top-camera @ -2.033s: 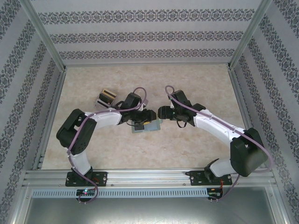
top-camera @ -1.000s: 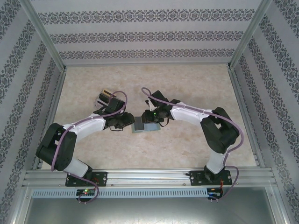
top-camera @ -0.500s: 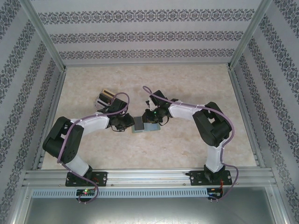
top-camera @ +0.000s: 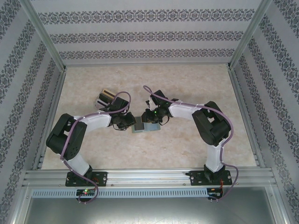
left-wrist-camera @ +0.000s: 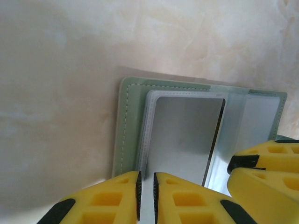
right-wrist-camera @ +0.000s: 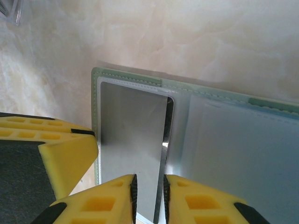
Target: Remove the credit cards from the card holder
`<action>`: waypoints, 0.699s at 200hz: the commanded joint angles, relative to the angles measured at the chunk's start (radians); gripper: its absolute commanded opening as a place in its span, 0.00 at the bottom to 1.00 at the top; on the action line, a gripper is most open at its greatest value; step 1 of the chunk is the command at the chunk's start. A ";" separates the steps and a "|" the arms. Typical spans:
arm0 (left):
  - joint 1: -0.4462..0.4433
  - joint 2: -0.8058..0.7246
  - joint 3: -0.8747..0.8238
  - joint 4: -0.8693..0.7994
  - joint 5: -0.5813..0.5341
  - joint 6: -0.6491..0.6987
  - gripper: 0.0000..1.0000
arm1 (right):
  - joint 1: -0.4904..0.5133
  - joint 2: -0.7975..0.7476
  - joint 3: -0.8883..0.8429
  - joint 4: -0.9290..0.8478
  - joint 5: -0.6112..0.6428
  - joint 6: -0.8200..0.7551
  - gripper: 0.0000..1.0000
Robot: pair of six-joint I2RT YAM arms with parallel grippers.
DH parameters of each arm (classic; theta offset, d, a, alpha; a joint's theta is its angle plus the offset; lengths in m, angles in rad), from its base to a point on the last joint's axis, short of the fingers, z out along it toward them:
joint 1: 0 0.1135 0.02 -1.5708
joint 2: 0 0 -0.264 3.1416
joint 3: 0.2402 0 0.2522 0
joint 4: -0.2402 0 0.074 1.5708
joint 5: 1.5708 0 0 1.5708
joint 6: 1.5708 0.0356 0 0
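The grey-green card holder (top-camera: 154, 128) lies open on the table between the two arms. A silvery credit card (left-wrist-camera: 187, 135) sits in the clear sleeve of its left panel. My left gripper (left-wrist-camera: 145, 191) stands tips-down on that sleeve near the green stitched border (left-wrist-camera: 128, 121), its jaws closed to a thin slit with nothing clamped. My right gripper (right-wrist-camera: 149, 193) straddles the dark edge of the card (right-wrist-camera: 131, 126), jaws a narrow gap apart. In the top view the left gripper (top-camera: 131, 123) and right gripper (top-camera: 150, 119) meet over the holder.
A small tan-lined box (top-camera: 105, 98) stands behind the left arm, close to its wrist. Each wrist view shows the other gripper's yellow fingers (left-wrist-camera: 261, 161) (right-wrist-camera: 56, 154) close by. Metal frame posts and patterned walls enclose the table.
Both grippers stay on the card holder. The left arm's elbow has swung slightly rightwards and its jaws have narrowed. The holder has not moved.
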 commanded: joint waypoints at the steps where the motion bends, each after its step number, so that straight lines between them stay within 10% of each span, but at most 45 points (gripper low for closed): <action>1: 0.007 0.017 0.023 0.021 0.019 -0.020 0.19 | -0.006 0.016 -0.006 0.003 -0.007 -0.005 0.26; 140: 0.006 0.041 0.033 0.049 0.080 -0.002 0.15 | -0.007 0.048 -0.003 -0.006 0.001 -0.008 0.30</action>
